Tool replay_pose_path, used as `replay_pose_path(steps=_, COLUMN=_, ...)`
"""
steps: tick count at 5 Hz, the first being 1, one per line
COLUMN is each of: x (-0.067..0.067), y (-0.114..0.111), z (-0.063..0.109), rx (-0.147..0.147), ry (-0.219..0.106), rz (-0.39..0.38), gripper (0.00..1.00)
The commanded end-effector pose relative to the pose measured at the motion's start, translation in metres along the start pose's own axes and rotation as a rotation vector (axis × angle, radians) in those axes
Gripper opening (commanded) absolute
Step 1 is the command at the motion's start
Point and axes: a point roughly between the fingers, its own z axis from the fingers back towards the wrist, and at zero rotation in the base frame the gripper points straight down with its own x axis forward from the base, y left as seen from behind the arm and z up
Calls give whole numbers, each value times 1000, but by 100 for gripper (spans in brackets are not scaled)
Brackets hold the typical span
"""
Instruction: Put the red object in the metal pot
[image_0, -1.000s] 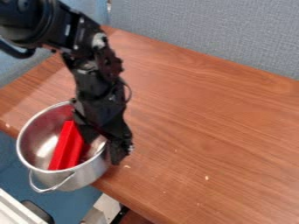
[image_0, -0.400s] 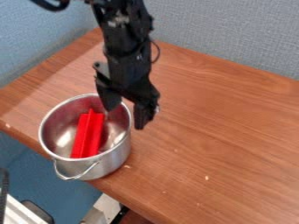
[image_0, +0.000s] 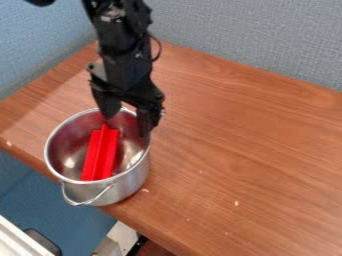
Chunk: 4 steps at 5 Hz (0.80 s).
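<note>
Camera view: my black, jointed pincer (image_0: 130, 122) hangs over the upper right part of the shiny round stainless-steel pot (image_0: 142, 168), near its rim at about one o'clock. I have my fingers spread wide, and nothing is held between them. The bright red, elongated plastic-looking block (image_0: 100, 155) lies inside the pot, near the middle of the opening. Its long side runs roughly from twelve to six o'clock, leaning a little toward one at the top, and a lengthwise groove shows along it. A small metal loop handle (image_0: 83, 201) sticks out from the pot at about seven o'clock. The pot itself sits at about eight o'clock in my view, by the left edge of the reddish-brown wooden table (image_0: 247, 150), whose bare grain stretches away toward three o'clock. Behind the table, from eleven round to two o'clock, stands a grey-blue textured panel (image_0: 254, 35).
</note>
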Motion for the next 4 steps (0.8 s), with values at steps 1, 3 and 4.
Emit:
replay_pose_path(steps=1, x=-4, y=-1, z=-12, rx=-11, ry=-6, rz=28, gripper=100)
replay_pose_path(steps=3, x=2, y=26, z=-5, rx=-37, ry=13, rz=40, gripper=100)
replay_pose_path(steps=4, x=5, y=42, z=2, rx=-32, ry=33, rz=43, gripper=100)
